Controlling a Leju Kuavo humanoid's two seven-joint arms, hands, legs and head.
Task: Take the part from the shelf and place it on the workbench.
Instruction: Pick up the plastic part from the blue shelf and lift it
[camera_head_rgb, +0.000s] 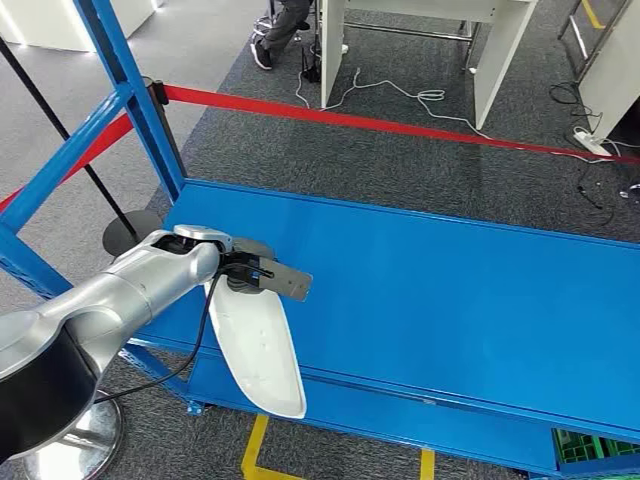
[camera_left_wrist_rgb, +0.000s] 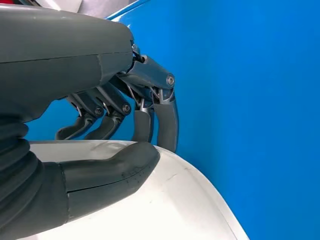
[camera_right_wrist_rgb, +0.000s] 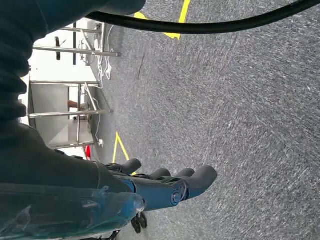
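Left robot hand (camera_head_rgb: 245, 268) grips white part (camera_head_rgb: 256, 345) at its far end, thumb (camera_left_wrist_rgb: 113, 172) on top, fingers (camera_left_wrist_rgb: 166, 122) curled over edge. Part lies at near-left edge of blue shelf (camera_head_rgb: 453, 290). Right robot hand (camera_right_wrist_rgb: 166, 185) hangs above carpet (camera_right_wrist_rgb: 245, 110), fingers extended, holding nothing.

Silver arm (camera_head_rgb: 143, 280), dark grey fingers (camera_left_wrist_rgb: 166, 122)

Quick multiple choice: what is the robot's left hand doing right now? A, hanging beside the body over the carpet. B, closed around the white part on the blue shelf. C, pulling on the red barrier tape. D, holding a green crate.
B: in the left wrist view the thumb lies on the white part with the fingers curled over its edge, and the head view shows the left hand at the part's end on the blue shelf.
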